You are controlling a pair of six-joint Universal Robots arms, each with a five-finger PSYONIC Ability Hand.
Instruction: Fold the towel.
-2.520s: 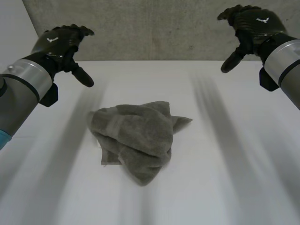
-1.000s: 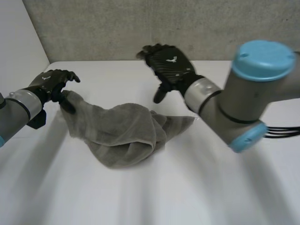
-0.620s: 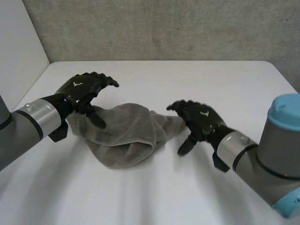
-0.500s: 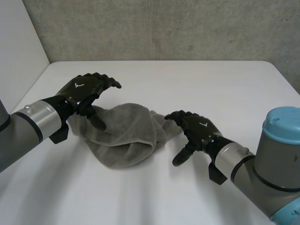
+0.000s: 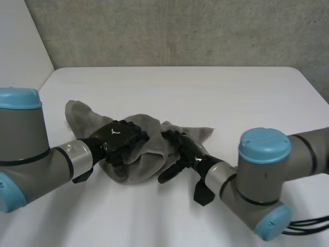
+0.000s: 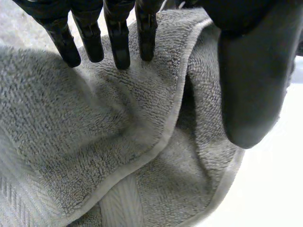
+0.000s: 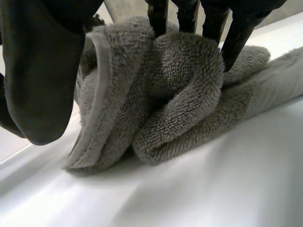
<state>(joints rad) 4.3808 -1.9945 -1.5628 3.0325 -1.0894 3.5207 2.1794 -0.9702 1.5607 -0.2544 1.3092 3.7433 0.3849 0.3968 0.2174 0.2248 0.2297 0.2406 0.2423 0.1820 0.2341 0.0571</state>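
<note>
— So where does the towel (image 5: 154, 128) lie?

— Crumpled in a grey heap on the white table (image 5: 231, 98), on the robot's left of its middle, with one loose corner flung out on the far left side. Both arms reach in low from the near edge and meet over it.

— And the left hand (image 5: 119, 140)?

— It rests on top of the heap, palm down. Seen from the left wrist, its fingers (image 6: 118, 42) run nearly straight. Their tips are set on the terry just beside a hemmed edge that curves under the palm. The thumb (image 6: 251, 90) hangs apart over the towel's outer border. Nothing is pinched between them, so the hand lies open on the cloth.

— The right hand (image 5: 184, 150)?

— At the heap's right side, just beside the left hand. Seen from the right wrist, its fingers (image 7: 232, 42) stand spread and straight, tips touching a thick rolled fold. The thumb (image 7: 42, 80) is held off, wide of the hemmed edge, and grips nothing. That hand is unclenched as well.

— How does the cloth sit?

— Not neatly. It is bunched in soft rolls, with a flat tail trailing away to the right across the table.
</note>
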